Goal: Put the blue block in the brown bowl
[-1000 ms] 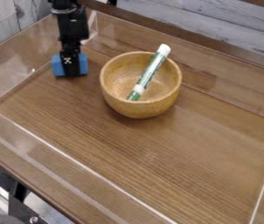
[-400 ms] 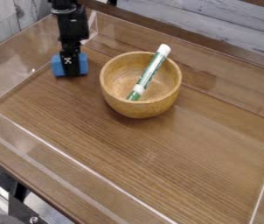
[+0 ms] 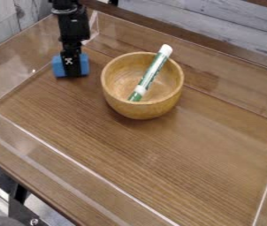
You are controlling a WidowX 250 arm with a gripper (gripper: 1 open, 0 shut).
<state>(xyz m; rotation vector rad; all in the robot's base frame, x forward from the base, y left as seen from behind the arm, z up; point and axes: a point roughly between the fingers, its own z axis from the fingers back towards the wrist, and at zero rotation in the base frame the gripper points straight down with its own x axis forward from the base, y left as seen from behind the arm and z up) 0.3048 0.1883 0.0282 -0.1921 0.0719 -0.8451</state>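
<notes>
The small blue block [image 3: 59, 68] sits on the wooden table at the far left, to the left of the brown bowl [image 3: 142, 109]. My black gripper [image 3: 69, 64] points down onto the block. One finger covers the block's middle, and blue shows on both sides of it. The fingers straddle the block, but whether they press on it does not show. The block rests on the table surface. The bowl stands a short way to the right of the gripper, apart from it.
A green-and-white tube [image 3: 153, 74] leans inside the bowl, its white cap over the far rim. Low clear walls [image 3: 18, 124] border the table on the left and front. A grey plank wall runs along the back right.
</notes>
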